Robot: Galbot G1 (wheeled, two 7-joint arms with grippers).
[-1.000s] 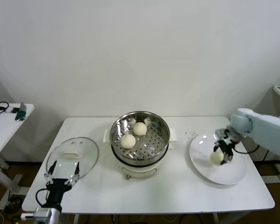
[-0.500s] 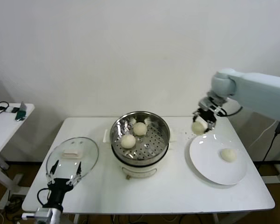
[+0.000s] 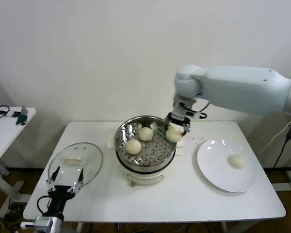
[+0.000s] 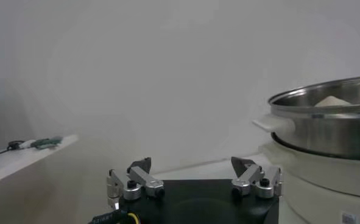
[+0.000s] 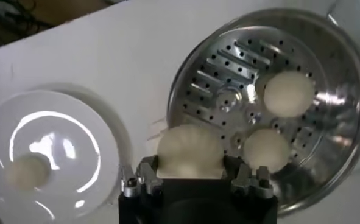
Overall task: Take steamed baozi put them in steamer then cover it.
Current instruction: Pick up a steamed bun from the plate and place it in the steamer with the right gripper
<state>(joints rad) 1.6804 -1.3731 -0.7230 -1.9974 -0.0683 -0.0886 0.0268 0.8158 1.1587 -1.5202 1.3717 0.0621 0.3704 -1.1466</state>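
Note:
My right gripper is shut on an off-white baozi and holds it over the right rim of the steel steamer. In the right wrist view the held baozi sits between the fingers above the steamer's edge. Two baozi lie on the perforated tray. One baozi lies on the white plate. The glass cover lies on the table at the left. My left gripper is open, parked at the table's front left by the cover.
A small side table with cables and a device stands at the far left. The steamer's cream base shows close by in the left wrist view. The white table has bare surface in front of the steamer.
My right gripper lifted a baozi off the plate and carried it left, from above the plate to over the steamer's right rim. The left arm has not moved.

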